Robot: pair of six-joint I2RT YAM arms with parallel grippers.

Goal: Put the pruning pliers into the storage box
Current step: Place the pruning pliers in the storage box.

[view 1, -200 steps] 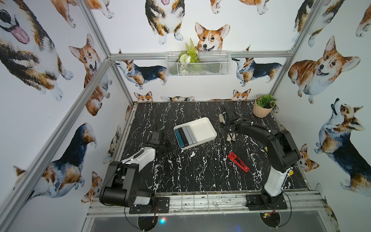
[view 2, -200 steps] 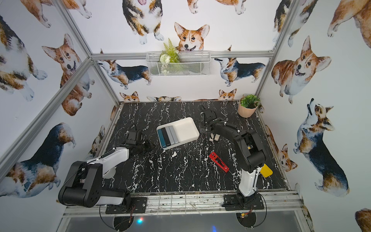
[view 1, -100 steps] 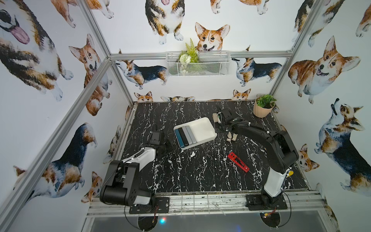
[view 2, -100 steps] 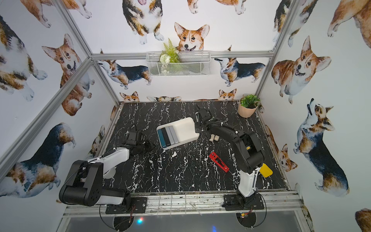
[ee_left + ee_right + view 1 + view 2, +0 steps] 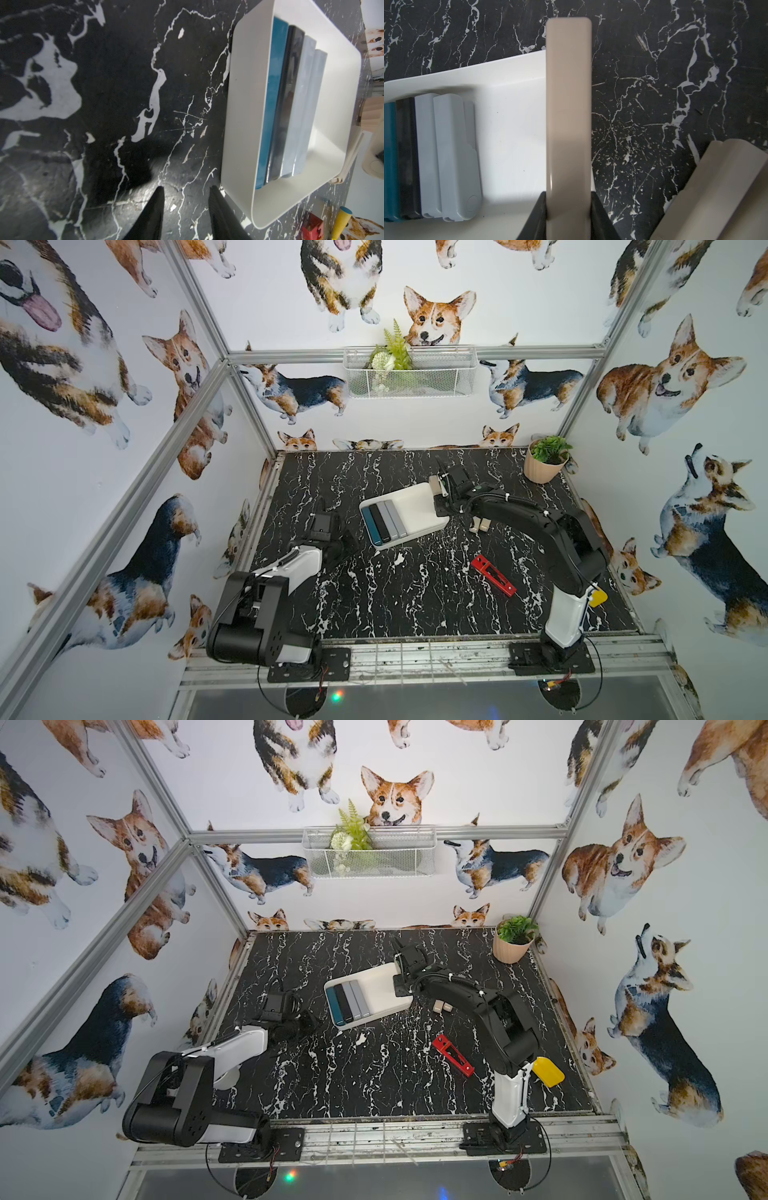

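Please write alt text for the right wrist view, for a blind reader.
The right gripper holds a beige bar over the storage box rim; a teal bar, a black bar and two grey bars lie inside, side by side.

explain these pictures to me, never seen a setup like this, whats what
Two robot arms stand at a black marble table, each ending in a two-fingered gripper. The two wide pictures look down from two overhead cameras; the two close-ups come from wrist cameras. The white storage box holds a teal bar, a black bar and two grey bars. A red bar and two beige bars lie on the table. The right gripper clamps a third beige bar at the box's edge; the left gripper is open and empty.
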